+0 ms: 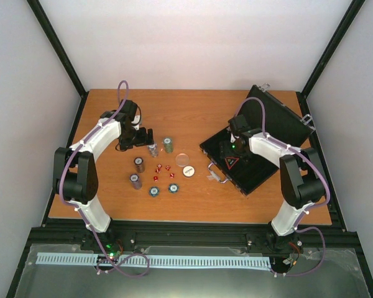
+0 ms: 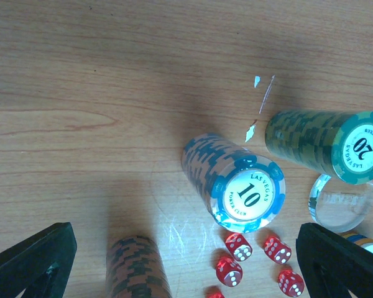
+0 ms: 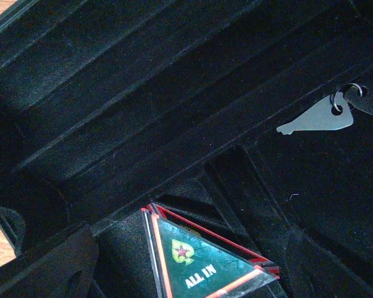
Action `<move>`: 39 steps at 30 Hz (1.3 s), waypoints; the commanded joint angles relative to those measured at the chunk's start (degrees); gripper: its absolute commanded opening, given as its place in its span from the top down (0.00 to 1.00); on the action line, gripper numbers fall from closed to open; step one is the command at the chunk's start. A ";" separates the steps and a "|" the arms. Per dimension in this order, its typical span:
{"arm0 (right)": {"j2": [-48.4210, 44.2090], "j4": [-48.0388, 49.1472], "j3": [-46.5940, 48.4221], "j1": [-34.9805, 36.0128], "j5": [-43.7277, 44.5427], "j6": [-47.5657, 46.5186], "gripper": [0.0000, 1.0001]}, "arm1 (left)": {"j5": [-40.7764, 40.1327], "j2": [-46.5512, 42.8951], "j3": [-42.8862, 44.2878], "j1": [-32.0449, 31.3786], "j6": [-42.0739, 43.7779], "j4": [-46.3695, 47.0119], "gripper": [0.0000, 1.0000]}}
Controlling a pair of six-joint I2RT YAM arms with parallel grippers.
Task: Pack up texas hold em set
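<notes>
The black case [image 1: 256, 172] lies open at the right, its lid [image 1: 280, 115] tilted back. My right gripper [image 1: 232, 149] hovers over its felt tray [image 3: 143, 105], open, with an "ALL IN" triangle plaque [image 3: 205, 264] lying between the fingers [image 3: 56, 264]. My left gripper [image 1: 140, 138] is open and low over the table. Between its fingers [image 2: 342, 261] stand a blue "10" chip stack [image 2: 236, 183], a brown stack [image 2: 137, 267] and several red dice [image 2: 239, 246]. A green "20" stack [image 2: 326, 146] and the clear round disc [image 2: 342, 202] sit just to the right.
One more brown chip stack stands nearer the front, with flat blue chips [image 1: 154, 191] and a white chip [image 1: 188, 170]. A silver key [image 3: 317, 118] lies inside the case. The case handle [image 1: 216, 172] points toward the chips. Black frame rails edge the table.
</notes>
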 commanded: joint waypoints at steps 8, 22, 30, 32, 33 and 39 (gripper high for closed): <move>-3.57 -7.60 1.33 0.34 4.77 0.87 0.23 | 0.10 0.20 0.15 -0.25 -0.12 0.78 0.00; 2.84 -3.15 5.20 0.34 -4.65 -5.65 0.27 | 0.09 0.82 1.26 -0.25 -0.18 0.10 0.00; 6.74 -7.78 7.91 0.90 2.35 -7.70 0.28 | -0.49 0.27 0.46 -0.25 -0.29 0.05 0.00; 6.86 -9.37 7.82 1.01 4.79 -8.48 0.28 | -0.56 0.36 0.42 -0.20 -0.27 0.10 0.00; 6.72 -9.98 7.65 1.09 5.88 -8.85 0.28 | -0.59 0.36 0.46 -0.24 -0.30 0.14 0.00; 5.60 -11.43 6.88 1.31 8.78 -10.39 0.27 | -0.29 1.15 1.28 -0.25 -0.44 0.28 0.00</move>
